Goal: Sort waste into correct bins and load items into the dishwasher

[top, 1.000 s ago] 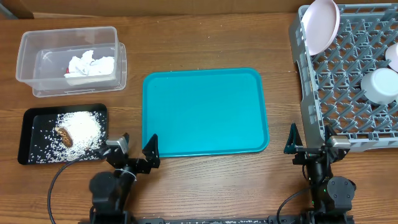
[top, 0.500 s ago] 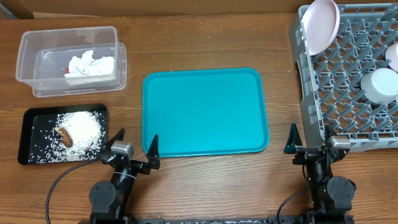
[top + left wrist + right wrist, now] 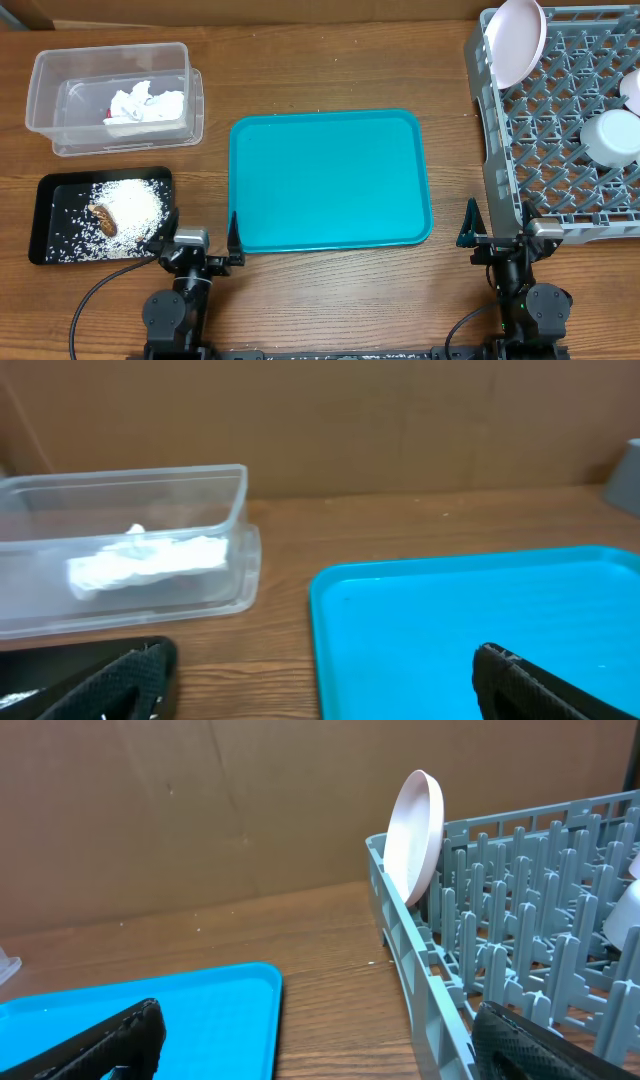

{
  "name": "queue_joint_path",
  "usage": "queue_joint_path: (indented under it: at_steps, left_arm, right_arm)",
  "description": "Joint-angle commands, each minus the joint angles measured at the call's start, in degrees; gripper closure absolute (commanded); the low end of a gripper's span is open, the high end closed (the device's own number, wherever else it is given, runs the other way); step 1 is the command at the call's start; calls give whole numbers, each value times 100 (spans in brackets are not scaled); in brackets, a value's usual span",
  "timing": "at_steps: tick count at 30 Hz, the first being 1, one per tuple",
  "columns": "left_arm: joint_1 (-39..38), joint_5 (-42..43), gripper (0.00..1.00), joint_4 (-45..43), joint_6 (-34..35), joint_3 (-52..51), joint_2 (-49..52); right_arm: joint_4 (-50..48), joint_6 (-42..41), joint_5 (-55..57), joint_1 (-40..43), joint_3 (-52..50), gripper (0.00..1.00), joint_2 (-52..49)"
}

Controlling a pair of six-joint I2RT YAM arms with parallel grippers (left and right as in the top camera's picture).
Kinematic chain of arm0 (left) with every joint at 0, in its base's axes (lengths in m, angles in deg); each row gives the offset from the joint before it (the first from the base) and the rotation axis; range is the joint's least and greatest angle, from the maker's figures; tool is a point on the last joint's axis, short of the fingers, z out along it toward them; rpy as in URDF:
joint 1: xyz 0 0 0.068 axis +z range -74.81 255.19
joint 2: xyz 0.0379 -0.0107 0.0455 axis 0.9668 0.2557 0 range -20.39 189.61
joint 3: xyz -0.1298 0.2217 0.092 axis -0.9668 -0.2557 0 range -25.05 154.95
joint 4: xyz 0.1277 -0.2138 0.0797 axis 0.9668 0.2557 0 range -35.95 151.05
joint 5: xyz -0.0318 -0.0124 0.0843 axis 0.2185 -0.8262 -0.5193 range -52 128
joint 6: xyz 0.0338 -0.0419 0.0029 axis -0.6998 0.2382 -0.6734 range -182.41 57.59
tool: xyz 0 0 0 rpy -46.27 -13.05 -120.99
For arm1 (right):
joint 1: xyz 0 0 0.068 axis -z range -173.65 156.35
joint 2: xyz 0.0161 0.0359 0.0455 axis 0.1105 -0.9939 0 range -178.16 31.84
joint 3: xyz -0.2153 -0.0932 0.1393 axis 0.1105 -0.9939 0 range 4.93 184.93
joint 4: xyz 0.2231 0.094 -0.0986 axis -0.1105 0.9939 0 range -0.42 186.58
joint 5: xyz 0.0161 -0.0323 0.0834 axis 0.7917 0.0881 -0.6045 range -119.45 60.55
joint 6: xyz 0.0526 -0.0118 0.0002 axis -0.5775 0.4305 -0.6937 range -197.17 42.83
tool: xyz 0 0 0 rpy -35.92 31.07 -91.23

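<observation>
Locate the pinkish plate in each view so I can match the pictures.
Overhead: pinkish plate, top right, standing in the grey rack corner.
Left wrist: not in it.
Right wrist: upper centre, upright in the rack.
Shared landmark: the teal tray, in all three views.

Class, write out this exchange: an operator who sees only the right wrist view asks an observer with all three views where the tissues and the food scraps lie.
Operator: I see only the dish rack with a pinkish plate standing in it and part of the teal tray. Where are the tissues?
Observer: The crumpled tissues lie in the clear tub at the far left of the table, with a bit of red wrapper beside them.
Operator: And the food scraps?
Observer: The brown scrap sits among the rice crumbs in the black tray, which is nearer the robot than the tub.
</observation>
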Motion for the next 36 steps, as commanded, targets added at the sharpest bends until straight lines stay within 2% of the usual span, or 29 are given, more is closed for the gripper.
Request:
queue_joint_path:
  at_steps: [1, 36]
  left_arm:
    - [125, -164, 0, 20, -310, -37, -74]
    - [127, -72, 0, -13, -289, -37, -70]
  right_arm:
    - [-35, 20, 39, -31, -61, 0, 57]
    - [-35, 20, 39, -31, -61, 0, 57]
